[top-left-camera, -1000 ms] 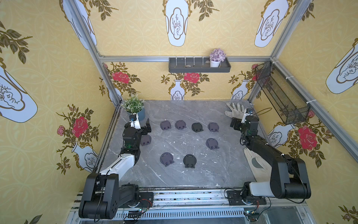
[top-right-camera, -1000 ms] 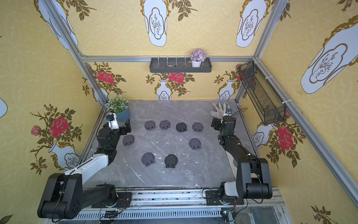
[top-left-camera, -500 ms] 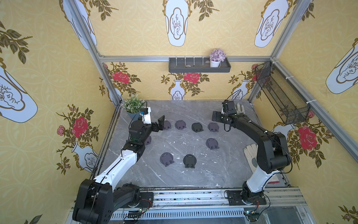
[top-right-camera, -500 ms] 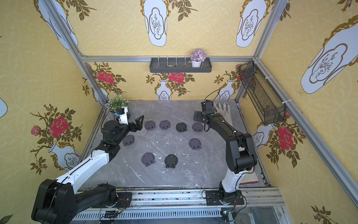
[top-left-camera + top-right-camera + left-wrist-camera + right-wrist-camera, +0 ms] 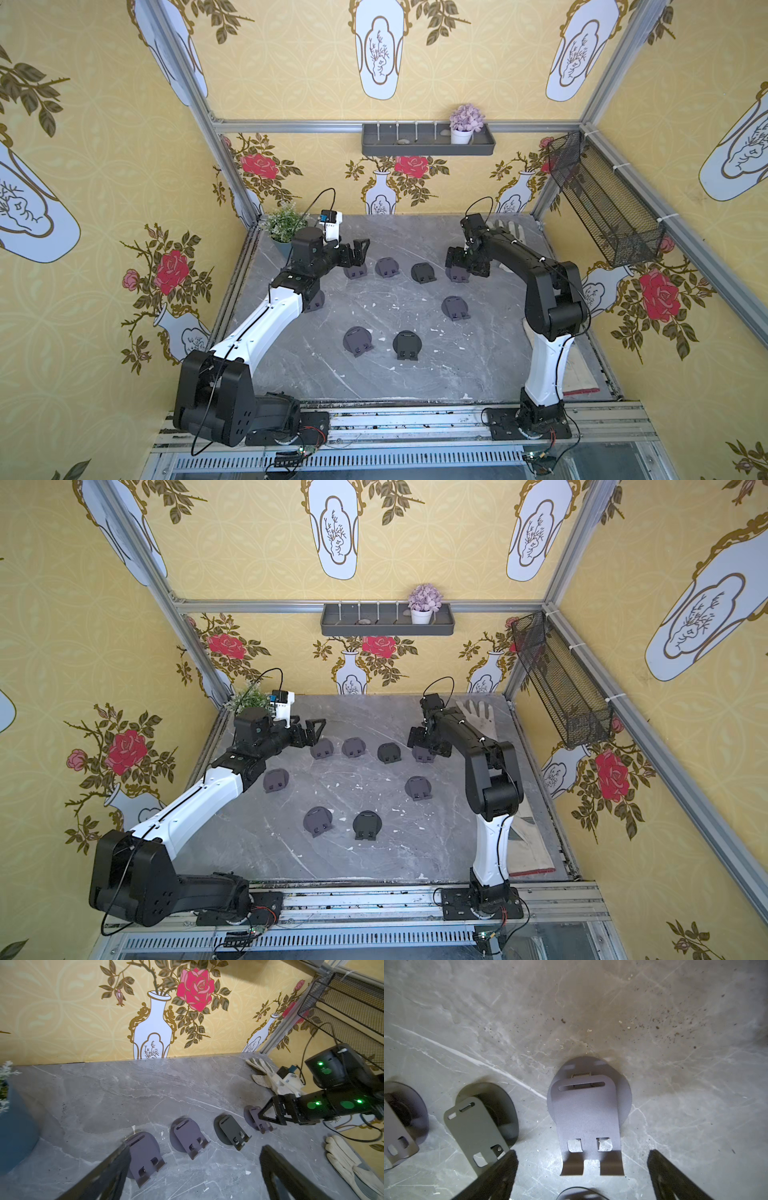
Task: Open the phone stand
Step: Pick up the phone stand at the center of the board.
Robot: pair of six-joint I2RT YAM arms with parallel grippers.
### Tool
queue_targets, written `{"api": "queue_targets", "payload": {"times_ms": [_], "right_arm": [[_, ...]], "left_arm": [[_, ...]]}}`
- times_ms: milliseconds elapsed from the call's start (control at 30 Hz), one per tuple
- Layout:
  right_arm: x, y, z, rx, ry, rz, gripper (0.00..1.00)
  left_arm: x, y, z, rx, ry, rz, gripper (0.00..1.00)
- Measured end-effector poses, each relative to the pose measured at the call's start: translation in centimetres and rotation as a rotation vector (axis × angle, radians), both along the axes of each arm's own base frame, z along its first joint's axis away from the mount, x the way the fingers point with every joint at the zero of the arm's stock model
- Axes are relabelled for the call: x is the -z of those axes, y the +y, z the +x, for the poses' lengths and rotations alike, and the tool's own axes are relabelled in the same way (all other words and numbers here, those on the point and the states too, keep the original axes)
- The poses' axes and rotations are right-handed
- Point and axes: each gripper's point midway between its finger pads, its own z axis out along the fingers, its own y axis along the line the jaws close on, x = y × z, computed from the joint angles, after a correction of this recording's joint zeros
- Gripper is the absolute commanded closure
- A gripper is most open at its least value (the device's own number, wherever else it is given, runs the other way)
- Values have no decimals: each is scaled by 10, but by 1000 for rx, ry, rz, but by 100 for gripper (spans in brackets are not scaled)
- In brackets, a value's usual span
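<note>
Right now my right hand [image 5: 581, 1155] hangs wide open and empty just over the phone stand [image 5: 586, 1115], the rightmost in the far row of four on the desk [image 5: 415, 232]. My left hand [image 5: 356, 254], also wide open and holding nothing, hovers above that row's left end.

No legible text or labels

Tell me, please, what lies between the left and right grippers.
Two phone stands sit between the left gripper and the right gripper, shown in both top views.
</note>
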Motion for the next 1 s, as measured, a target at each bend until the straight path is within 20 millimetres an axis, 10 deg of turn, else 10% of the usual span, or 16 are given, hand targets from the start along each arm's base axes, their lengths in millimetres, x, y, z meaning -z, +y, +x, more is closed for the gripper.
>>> {"api": "queue_targets", "payload": {"times_ms": [233, 600, 1000], "right_arm": [[22, -7, -7, 16, 104, -3, 30], [27, -12, -5, 11, 139, -17, 26], [42, -2, -5, -63, 167, -71, 35]], "left_arm": [[27, -30, -1, 126, 137, -50, 1], [37, -79, -30, 235, 167, 3, 1], [49, -88, -31, 170, 181, 72, 1]]}}
